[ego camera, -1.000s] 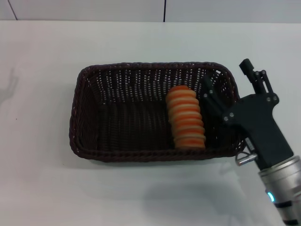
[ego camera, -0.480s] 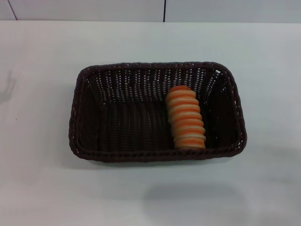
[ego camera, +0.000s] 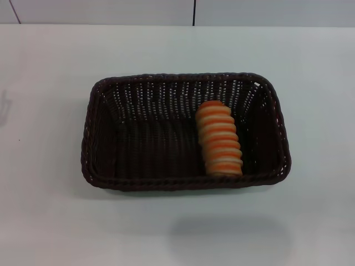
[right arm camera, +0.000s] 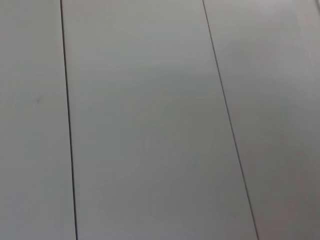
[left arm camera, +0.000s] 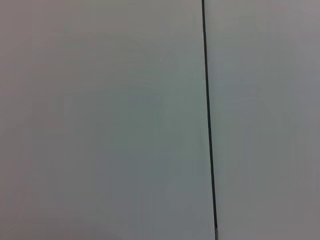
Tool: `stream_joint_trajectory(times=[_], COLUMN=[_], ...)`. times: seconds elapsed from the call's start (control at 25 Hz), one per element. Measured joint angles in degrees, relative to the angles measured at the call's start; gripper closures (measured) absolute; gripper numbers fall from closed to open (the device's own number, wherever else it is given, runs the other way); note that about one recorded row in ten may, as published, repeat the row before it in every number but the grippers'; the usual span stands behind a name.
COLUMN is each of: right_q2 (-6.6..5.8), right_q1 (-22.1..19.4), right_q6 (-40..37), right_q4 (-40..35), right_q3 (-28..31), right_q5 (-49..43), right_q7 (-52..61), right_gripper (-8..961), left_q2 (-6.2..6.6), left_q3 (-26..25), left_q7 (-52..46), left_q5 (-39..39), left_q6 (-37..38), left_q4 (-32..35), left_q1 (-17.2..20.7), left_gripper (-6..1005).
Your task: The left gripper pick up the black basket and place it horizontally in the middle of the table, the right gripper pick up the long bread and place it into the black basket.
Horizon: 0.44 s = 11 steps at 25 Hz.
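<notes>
The black basket (ego camera: 138,149) lies lengthwise across the middle of the white table (ego camera: 50,221) in the head view. The long bread (ego camera: 219,138), cream with orange-brown stripes, lies inside the basket near its right end, pointing from the back wall toward the front wall. Neither the left gripper nor the right gripper shows in any view. Both wrist views show only pale flat panels with thin dark seams.
The table's far edge meets a pale wall with a dark vertical seam (ego camera: 194,12). A faint shadow lies on the table in front of the basket (ego camera: 222,233).
One second ago the right gripper stood open at the basket's right end beside the bread. It has since left the head view. The bread and basket have not moved.
</notes>
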Motion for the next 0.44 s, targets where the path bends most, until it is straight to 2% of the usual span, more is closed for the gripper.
stream_joint_trajectory(times=[0.44], right_q2=[-0.14], right_q1=[0.85], right_q6=[0.74], right_q4=[-1.77], right_q3=[0.30], right_q5=[0.11], right_q7=[-0.19], right_gripper=[108], left_q2=[-0.60], left_q3=[0.31], left_q7=[3.03], left_q5=[-0.01], left_q6=[0.45], left_q4=[0.38], left_q1=[0.24], left_gripper=[189])
